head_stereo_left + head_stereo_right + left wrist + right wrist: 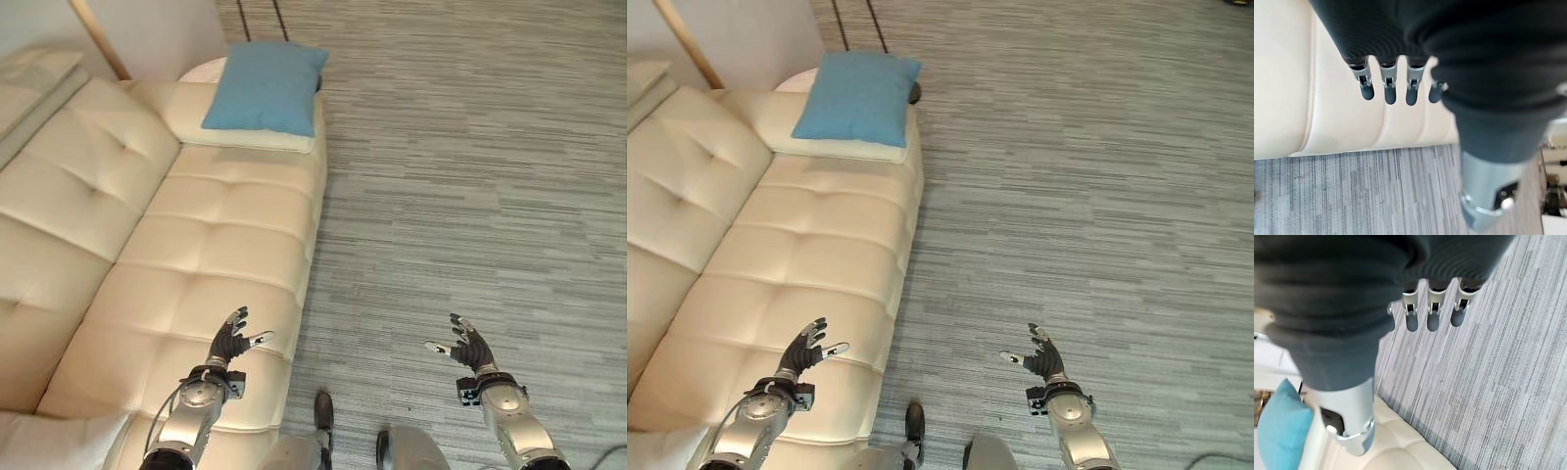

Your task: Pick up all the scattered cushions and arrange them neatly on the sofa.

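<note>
A soft blue square fabric cushion (265, 88) lies at the far end of the cream tufted leather sofa (225, 245), resting on the sofa's pale end section with its nearer edge lying short of the seat. A second pale cream cushion (59, 441) peeks in at the near end of the sofa, just beside the left arm.

The robot's left hand (229, 343) hovers above the front edge of the sofa seat, its fingers straight and spread, holding nothing; the left wrist view shows the dark fingertips (1389, 95) hanging free over the cream seat and the grey striped carpet floor (470, 176). The right hand (468, 348) hangs over the carpet, well apart from the sofa, also spread wide and empty.

The relation that matters: the blue cushion lies straight ahead and away from both hands, far along the sofa, on the robot's left side. The left hand is the nearer of the two, being over the sofa already. The cushion's sides run roughly along and across the sofa's length, tilted slightly. The carpet in view carries no cushion, so the next move likely calls for looking elsewhere or straightening the blue one.
</note>
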### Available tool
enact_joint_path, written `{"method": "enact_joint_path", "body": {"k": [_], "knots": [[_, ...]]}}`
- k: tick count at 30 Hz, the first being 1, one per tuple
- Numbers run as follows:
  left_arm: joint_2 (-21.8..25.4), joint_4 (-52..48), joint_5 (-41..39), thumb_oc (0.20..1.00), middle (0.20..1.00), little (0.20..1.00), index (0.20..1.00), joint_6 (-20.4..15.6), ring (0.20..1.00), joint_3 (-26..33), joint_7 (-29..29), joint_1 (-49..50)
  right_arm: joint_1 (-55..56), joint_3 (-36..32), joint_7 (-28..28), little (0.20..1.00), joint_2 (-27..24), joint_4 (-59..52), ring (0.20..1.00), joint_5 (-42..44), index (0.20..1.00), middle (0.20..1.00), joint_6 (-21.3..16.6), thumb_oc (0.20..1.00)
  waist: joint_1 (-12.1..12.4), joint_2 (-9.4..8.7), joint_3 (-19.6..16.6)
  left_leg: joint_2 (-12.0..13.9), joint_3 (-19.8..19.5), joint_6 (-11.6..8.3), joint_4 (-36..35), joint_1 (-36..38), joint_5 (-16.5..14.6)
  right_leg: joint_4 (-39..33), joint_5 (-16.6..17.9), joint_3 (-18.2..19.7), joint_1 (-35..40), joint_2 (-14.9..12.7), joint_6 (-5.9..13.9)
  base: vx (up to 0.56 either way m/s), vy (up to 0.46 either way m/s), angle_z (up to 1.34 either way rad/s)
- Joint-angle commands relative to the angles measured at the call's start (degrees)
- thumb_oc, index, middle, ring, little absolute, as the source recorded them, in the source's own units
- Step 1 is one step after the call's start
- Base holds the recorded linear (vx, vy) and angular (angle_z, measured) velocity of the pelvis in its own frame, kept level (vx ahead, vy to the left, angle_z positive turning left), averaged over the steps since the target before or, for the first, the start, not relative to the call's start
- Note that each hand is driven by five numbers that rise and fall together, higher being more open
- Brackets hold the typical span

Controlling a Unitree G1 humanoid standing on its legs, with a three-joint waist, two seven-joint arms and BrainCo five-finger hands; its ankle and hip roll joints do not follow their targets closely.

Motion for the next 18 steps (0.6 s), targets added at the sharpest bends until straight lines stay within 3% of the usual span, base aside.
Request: {"method": "enact_joint_path", "body": {"k": [1, 3, 5, 8, 11, 14, 16, 18], "knots": [[0.2, -3.2, 0.1, 1.0, 1.0, 1.0, 1.0, -2.1, 1.0, 1.9, 0.4, 0.0, -2.8, -0.6, -1.0, 1.0, -1.1, -0.8, 1.0, 0.2, 1.0, 1.0, -2.0, 1.0, 0.3, -0.76, -0.7, 3.5, 1.3, -5.05, 3.1, 0.8, -6.8, -17.8, 10.0, -4.0, 2.4, 0.3, -0.4, 0.13, -0.089, -0.27], [0.1, -3.2, 0.0, 1.0, 1.0, 1.0, 1.0, -2.2, 1.0, 1.9, 0.4, -0.4, -2.9, -0.7, -1.2, 1.0, -1.0, -0.5, 1.0, 0.4, 1.0, 1.0, -2.0, 1.0, 0.0, -0.77, -0.5, 3.8, 1.4, -5.34, 2.8, 1.4, -7.2, -20.6, 11.0, -5.5, 2.1, 0.1, -0.38, 0.18, -0.133, -0.15], [-0.1, -3.2, 0.4, 1.0, 1.0, 1.0, 1.0, -2.3, 1.0, 0.9, 0.5, -1.5, -2.3, -0.5, -1.5, 1.0, -0.6, -0.5, 1.0, 0.8, 1.0, 1.0, -1.9, 1.0, -0.5, -1.48, -0.8, 3.7, 1.1, -6.3, 2.2, 3.2, -8.5, -27.9, 12.6, -7.3, 2.6, 0.0, -0.05, 0.27, -0.208, 0.04], [-1.1, -3.4, 0.6, 1.0, 1.0, 1.0, 1.0, -2.5, 1.0, 0.0, 0.2, -1.2, -1.6, -0.1, -1.4, 1.0, -0.5, -0.3, 1.0, 1.1, 1.0, 1.0, -2.4, 1.0, -0.9, -1.93, -1.9, 4.3, 1.3, -6.97, 3.4, 4.9, -10.4, -28.0, 13.3, -6.8, 4.5, 0.9, -1.24, 0.27, -0.177, 0.42], [-1.6, -3.4, -0.1, 1.0, 1.0, 1.0, 1.0, -2.1, 1.0, -0.7, -0.2, -1.3, -0.9, 0.1, -1.3, 1.0, -1.5, -0.9, 1.0, 1.5, 1.0, 1.0, -2.9, 1.0, -1.0, -2.16, -1.8, 5.9, 0.7, -7.98, 11.0, 3.8, -12.9, -28.3, 11.7, -6.2, 7.1, 2.4, -3.18, 0.23, -0.192, 0.17], [-1.9, -2.8, -0.8, 1.0, 1.0, 1.0, 1.0, -2.2, 1.0, -1.2, 0.6, -2.0, -1.5, 0.0, -1.9, 1.0, -2.6, -1.1, 1.0, 2.3, 1.0, 1.0, -3.1, 1.0, -0.5, -2.32, -1.4, 5.8, -1.7, -8.18, 16.3, -0.9, -11.0, -28.6, 9.8, -5.6, 8.5, 3.0, -4.49, 0.15, -0.109, 0.09], [-2.0, -2.8, -0.8, 1.0, 1.0, 1.0, 1.0, -2.1, 1.0, -1.4, 0.7, -2.1, -1.5, -0.2, -1.8, 1.0, -2.9, -1.3, 1.0, 2.3, 1.0, 1.0, -3.1, 1.0, -0.5, -2.26, -1.4, 5.6, -2.3, -8.02, 15.7, -2.0, -11.2, -28.6, 9.3, -5.6, 8.9, 3.1, -4.55, 0.19, -0.018, 0.01], [-2.0, -2.3, -0.5, 1.0, 1.0, 1.0, 1.0, -2.0, 1.0, -1.3, 0.7, -2.1, -1.5, -0.8, -1.7, 1.0, -3.9, -1.6, 1.0, 2.5, 1.0, 1.0, -3.4, 1.0, 0.1, -2.35, -1.7, 5.2, -3.1, -8.38, 12.9, -4.5, -9.2, -29.0, 8.2, -5.4, 10.7, 3.3, -4.57, 0.26, 0.007, 0.0]]}}
